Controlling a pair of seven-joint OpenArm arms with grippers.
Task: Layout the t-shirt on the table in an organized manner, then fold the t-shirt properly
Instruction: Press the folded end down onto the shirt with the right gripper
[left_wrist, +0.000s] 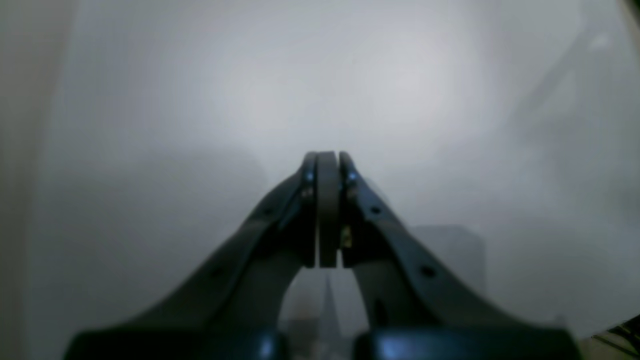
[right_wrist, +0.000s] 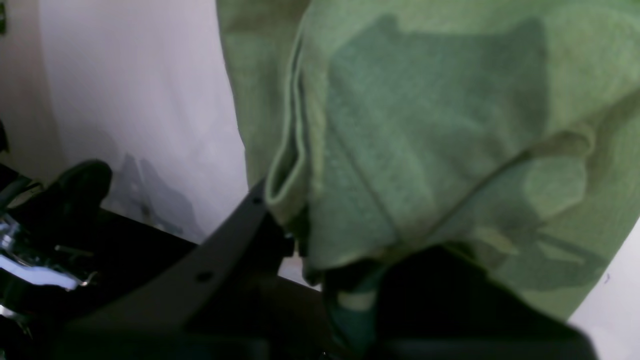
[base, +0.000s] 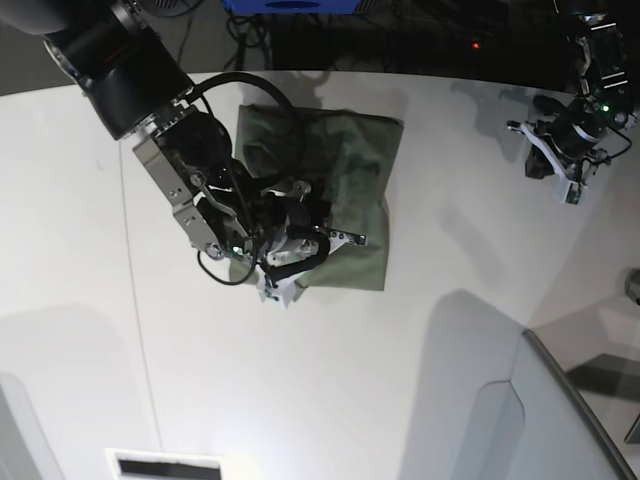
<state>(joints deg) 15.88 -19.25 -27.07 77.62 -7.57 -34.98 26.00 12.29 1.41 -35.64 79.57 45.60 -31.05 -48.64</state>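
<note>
Right gripper (right_wrist: 300, 235): pinched on a bunched hem of the t-shirt (right_wrist: 430, 125), with cloth draped over one finger.
T-shirt: olive green, folded into a rough rectangle; it lies directly beneath the right gripper and spreads out ahead of it on the table (base: 330, 390).
Left gripper (left_wrist: 327, 165): pads pressed together, holding nothing, above bare white surface.
Separation: the shirt is well apart from the left gripper (base: 565, 160), off to its side.
</note>
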